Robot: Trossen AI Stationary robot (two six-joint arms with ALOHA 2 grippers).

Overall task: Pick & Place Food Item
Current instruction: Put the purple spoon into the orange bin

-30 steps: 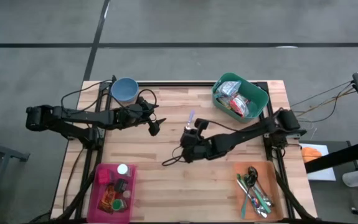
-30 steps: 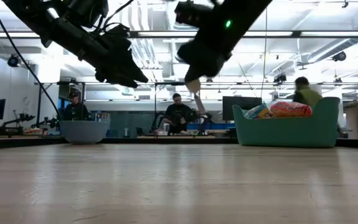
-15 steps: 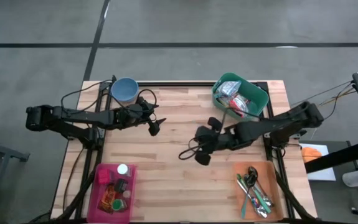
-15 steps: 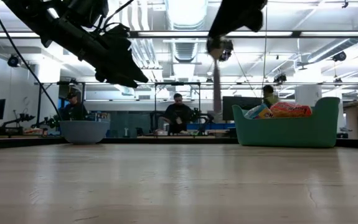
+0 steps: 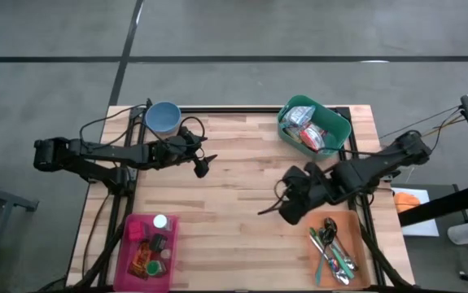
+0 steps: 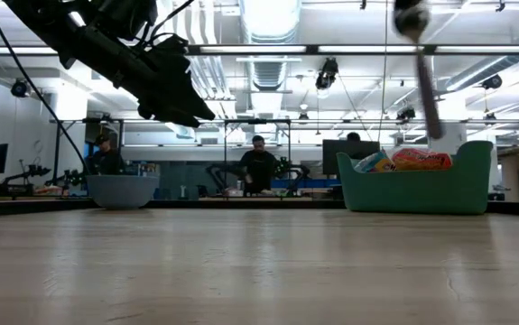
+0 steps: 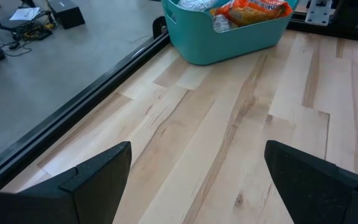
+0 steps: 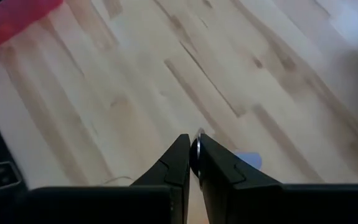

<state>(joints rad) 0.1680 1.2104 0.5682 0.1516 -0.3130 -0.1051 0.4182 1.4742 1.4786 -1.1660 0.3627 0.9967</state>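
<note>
1. Our right gripper (image 8: 193, 148) was clenched, its two tips pressed together. A small pale glint sat between them, and a spoon-like utensil was pinched there.
2. It hung above bare table (image 5: 234, 236), on the right half. It was near the orange tray (image 5: 356, 224) of utensils (image 5: 331, 248) and well short of the green bin (image 5: 335, 122).
3. We saw no packet-sized food in its jaws in any view.
4. Our left gripper (image 5: 202, 167) was released, jaws spread wide and empty. It hovered over the left half of the table, near the blue bowl (image 5: 163, 120).
5. The food packets (image 5: 305, 130) lay heaped in the green bin at the far right corner, an orange one on top. They were untouched by either arm.
6. The pink bin (image 5: 132, 224) stood at the near left corner with small items in it, and we could not tell what they were.
7. We judged the task unfinished, with no food item lying loose on the wood or visibly in transit.
8. We also saw no sign of where a packet should go.
9. What was left, as we read it, was the placing: carry the spoon-like utensil to the orange tray and let it go.
10. The right arm looked the readier, since its jaws already held the utensil.
</note>
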